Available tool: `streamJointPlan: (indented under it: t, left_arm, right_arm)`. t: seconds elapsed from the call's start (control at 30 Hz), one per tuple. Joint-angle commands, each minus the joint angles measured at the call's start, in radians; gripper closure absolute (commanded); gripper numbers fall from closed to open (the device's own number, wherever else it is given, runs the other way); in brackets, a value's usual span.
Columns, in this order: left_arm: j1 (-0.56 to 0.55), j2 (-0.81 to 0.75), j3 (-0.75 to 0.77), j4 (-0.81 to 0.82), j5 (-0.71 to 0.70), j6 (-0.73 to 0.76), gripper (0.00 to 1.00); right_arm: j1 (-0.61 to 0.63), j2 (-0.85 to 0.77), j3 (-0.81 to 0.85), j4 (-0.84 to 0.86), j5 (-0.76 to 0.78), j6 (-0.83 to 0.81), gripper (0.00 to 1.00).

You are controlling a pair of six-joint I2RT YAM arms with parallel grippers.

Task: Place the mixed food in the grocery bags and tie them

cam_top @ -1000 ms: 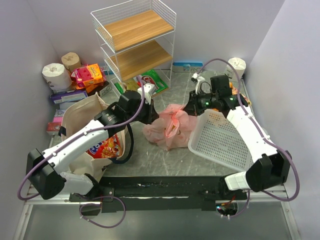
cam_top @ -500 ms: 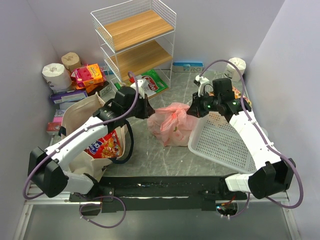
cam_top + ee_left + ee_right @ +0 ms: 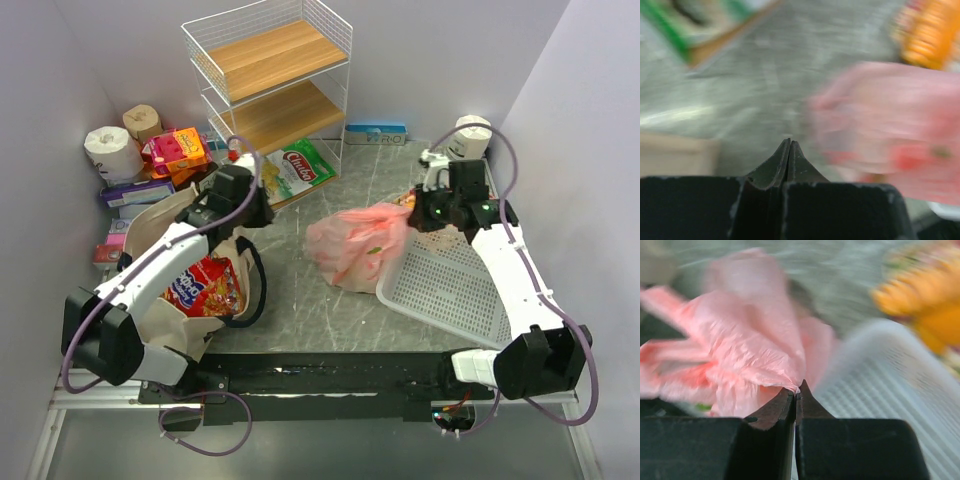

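1. Here, the right hand (image 3: 796, 391) is pinched shut on a fold of the pink plastic bag (image 3: 358, 245), which spreads away from its fingertips over the worktop (image 3: 300, 300).
2. The white basket (image 3: 450, 285) lies just beside and below that hand.
3. The left hand (image 3: 789, 146) is closed tight on nothing, with the pink bag ahead of it and apart.
4. The canvas tote (image 3: 160, 225) sits behind the left hand, under its arm, with a red snack packet (image 3: 203, 290) inside.
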Motion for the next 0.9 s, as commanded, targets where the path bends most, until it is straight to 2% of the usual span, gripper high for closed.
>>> streamJointPlan:
  t: [0.0,0.1,0.13,0.2,0.23,0.27,0.33,0.37,0.4,0.43,0.5,0.67,0.87]
  left_arm:
    - [0.044,-0.009,-0.018,-0.072,-0.140,0.045,0.99]
    - [0.045,-0.033,-0.038,-0.020,-0.070,0.081,0.99]
    - [0.045,-0.042,-0.043,0.003,0.037,0.094,0.99]
    - [0.042,-0.062,-0.064,0.096,0.162,0.117,0.90]
    - [0.039,-0.068,-0.070,0.138,0.275,0.121,0.84]
    - [0.035,-0.073,-0.076,0.173,0.329,0.125,0.65]
    - [0.009,-0.075,-0.086,0.268,0.416,0.132,0.42]
    - [0.000,-0.068,-0.083,0.288,0.434,0.132,0.24]
    - [-0.008,-0.038,-0.061,0.305,0.452,0.132,0.19]
    - [-0.008,-0.018,-0.043,0.313,0.484,0.131,0.08]
    - [-0.008,0.063,0.023,0.301,0.494,0.143,0.02]
    - [-0.010,0.201,0.155,0.293,0.518,0.201,0.04]
    - [-0.007,0.309,0.278,0.275,0.612,0.363,0.04]
  right_arm:
    - [-0.042,-0.045,0.003,-0.034,0.156,-0.034,1.00]
    - [-0.041,-0.065,-0.011,-0.011,0.107,-0.051,1.00]
    - [-0.039,-0.064,-0.011,-0.008,0.090,-0.060,1.00]
    - [-0.041,-0.055,-0.008,-0.007,0.061,-0.066,1.00]
    - [-0.041,-0.048,-0.008,-0.002,0.020,-0.066,1.00]
    - [-0.041,-0.044,-0.009,0.001,0.002,-0.065,1.00]
    - [-0.039,-0.035,-0.008,0.015,-0.075,-0.066,1.00]
    - [-0.039,-0.031,-0.008,0.018,-0.106,-0.065,1.00]
    - [-0.041,-0.028,-0.003,0.018,-0.130,-0.066,1.00]
    - [-0.039,-0.019,0.001,0.016,-0.161,-0.062,1.00]
    - [-0.041,-0.015,0.004,0.016,-0.181,-0.059,1.00]
    - [-0.041,-0.013,-0.003,0.024,-0.232,-0.054,1.00]
    - [-0.044,0.031,0.015,-0.007,-0.312,-0.097,1.00]
